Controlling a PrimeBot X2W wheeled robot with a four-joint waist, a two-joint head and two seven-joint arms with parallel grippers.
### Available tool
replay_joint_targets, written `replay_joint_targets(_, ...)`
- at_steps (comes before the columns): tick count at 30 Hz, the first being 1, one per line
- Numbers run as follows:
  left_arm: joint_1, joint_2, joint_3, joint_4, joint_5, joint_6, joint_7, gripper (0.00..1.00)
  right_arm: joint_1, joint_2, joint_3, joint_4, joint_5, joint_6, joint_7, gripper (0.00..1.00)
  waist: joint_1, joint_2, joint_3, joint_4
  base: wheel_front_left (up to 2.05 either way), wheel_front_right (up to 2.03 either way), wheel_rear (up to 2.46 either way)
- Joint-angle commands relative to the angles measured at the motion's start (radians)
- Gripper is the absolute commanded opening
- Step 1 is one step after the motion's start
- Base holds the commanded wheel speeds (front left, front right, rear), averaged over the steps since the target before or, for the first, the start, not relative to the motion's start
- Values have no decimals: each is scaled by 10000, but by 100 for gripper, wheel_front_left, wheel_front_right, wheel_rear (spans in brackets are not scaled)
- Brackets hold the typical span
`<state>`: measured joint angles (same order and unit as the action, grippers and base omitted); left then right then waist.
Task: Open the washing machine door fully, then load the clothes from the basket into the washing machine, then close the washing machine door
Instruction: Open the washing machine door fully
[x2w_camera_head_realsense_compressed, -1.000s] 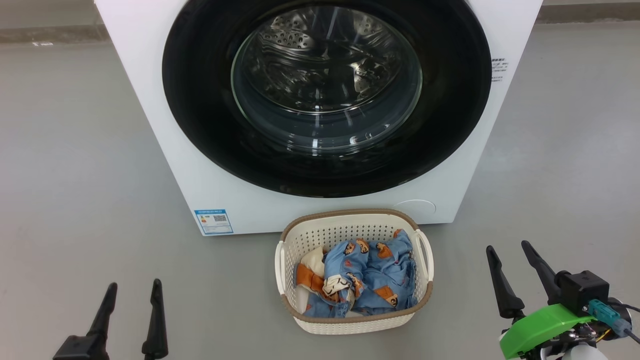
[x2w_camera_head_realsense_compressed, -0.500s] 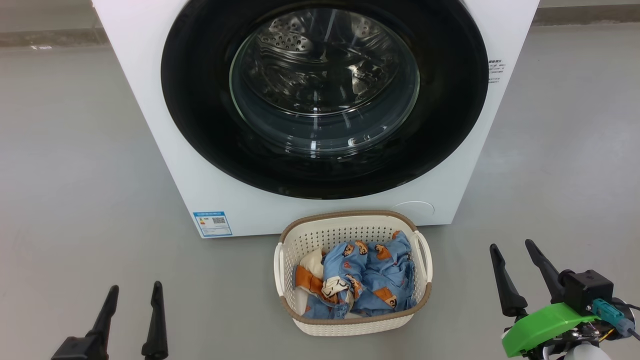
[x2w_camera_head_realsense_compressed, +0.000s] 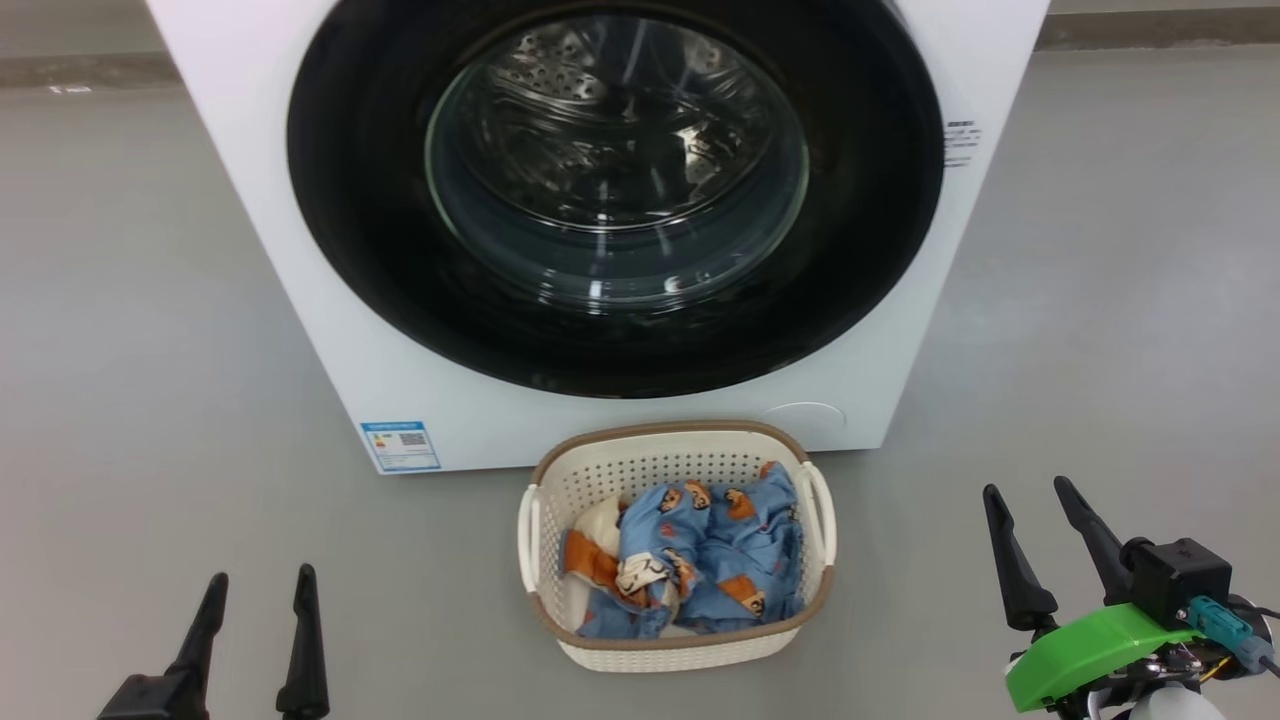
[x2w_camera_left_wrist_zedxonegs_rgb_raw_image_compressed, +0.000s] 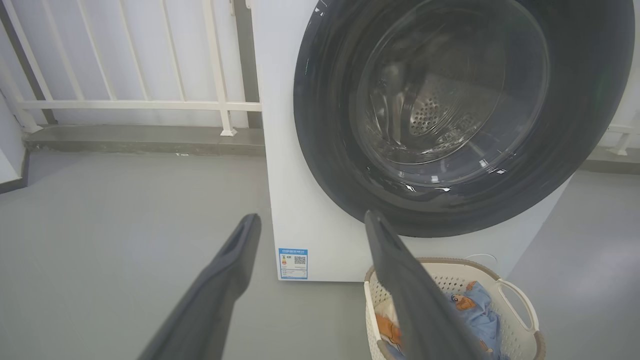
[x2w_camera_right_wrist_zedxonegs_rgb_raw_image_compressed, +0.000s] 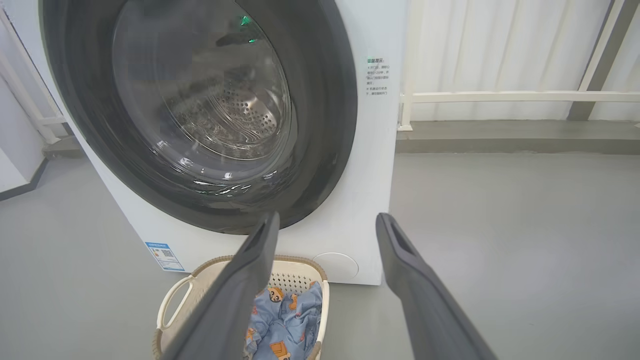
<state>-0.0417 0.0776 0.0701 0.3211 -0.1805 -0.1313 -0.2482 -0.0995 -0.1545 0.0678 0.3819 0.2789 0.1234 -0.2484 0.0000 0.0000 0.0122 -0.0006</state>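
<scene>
Head view: the washing machine (x2w_camera_head_realsense_compressed: 300, 330) occupies the upper centre. The washing machine door (x2w_camera_head_realsense_compressed: 350, 260) sits flush against the white front, with the steel drum (x2w_camera_head_realsense_compressed: 600, 130) visible through its glass. A blue label sticker (x2w_camera_head_realsense_compressed: 400, 446) is at the machine's lower left corner. The basket (x2w_camera_head_realsense_compressed: 650, 468) stands on the grey floor (x2w_camera_head_realsense_compressed: 150, 350) at lower centre, just in front of the machine, with the clothes (x2w_camera_head_realsense_compressed: 710, 560) bunched inside. The left gripper (x2w_camera_head_realsense_compressed: 262, 575), lower left, and the right gripper (x2w_camera_head_realsense_compressed: 1026, 487), lower right, each have 2 fingers spread wide and empty, well apart from the basket.
</scene>
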Motion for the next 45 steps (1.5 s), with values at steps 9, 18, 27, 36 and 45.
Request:
replay_joint_targets(9, -470, 186, 350, -179, 59, 6, -136, 100, -278, -106, 173, -297, -63, 73, -134, 100, 0, 0, 106, -30, 123, 123, -245)
replay_joint_targets(18, -537, 210, 349, -194, 33, 6, -136, 100, -319, -94, 141, -332, -63, 73, -134, 100, 0, 0, 204, -47, 123, 123, -246)
replay_joint_targets(27, -541, 186, 295, -332, -268, 6, -136, 100, -342, -79, 146, -335, -62, 73, -134, 100, 0, 0, 265, -65, 110, 110, -221)
replay_joint_targets(36, -575, 230, 219, -288, -374, 6, -136, 100, -390, -76, 143, -344, -67, 73, -134, 100, 0, 0, 326, -43, 49, 49, -99)
replay_joint_targets(45, -561, 208, 200, -247, -445, 6, -136, 100, -439, -89, 160, -320, -56, 73, -134, 100, 0, 0, 377, 1, 2, 2, -4)
